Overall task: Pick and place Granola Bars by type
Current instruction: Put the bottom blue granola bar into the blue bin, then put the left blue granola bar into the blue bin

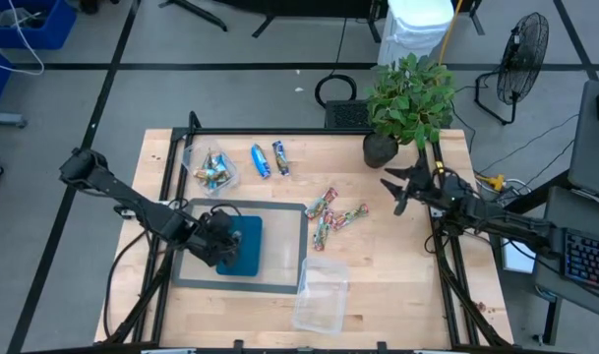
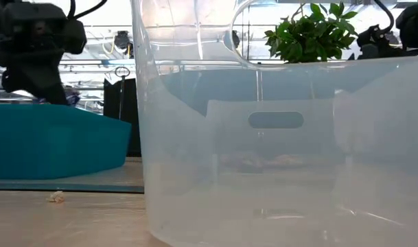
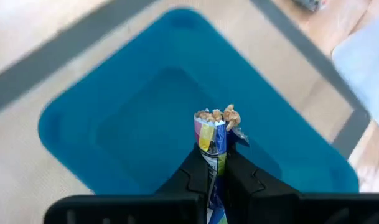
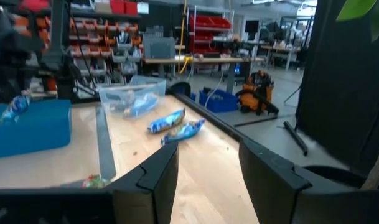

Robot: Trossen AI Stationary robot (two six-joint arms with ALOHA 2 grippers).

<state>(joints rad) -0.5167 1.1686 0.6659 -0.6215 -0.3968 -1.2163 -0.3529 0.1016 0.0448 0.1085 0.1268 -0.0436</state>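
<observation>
Left end effector [image 3: 215, 177] hangs over the teal tray [image 1: 248, 258], fingers clamped on one multicoloured bar [image 3: 212, 138]. The bar stands upright between the fingers with its top torn open, granola showing. Tray sits inside a grey-framed mat [image 1: 289, 285] on the desk [image 1: 397, 285], toward its left half.

Behind the mat's far left corner, a clear tub [image 1: 203, 165] holds several silver-tan bars [image 1: 212, 173]. Just right of the tub, two blue bars [image 1: 261, 161] lie side by side, apart from each other, on bare wood.

Mid-desk, just off the mat's far right corner, a loose cluster of red-green bars [image 1: 333, 214] lies, some touching. A second clear tub [image 1: 321, 293] overlaps the mat's near right edge; it fills most of the low view.

Right of the cluster the wood is bare. Right end effector [image 1: 402, 189] hovers near the desk's right edge, beside the potted plant [image 1: 405, 103], fingers apart, nothing between them.
</observation>
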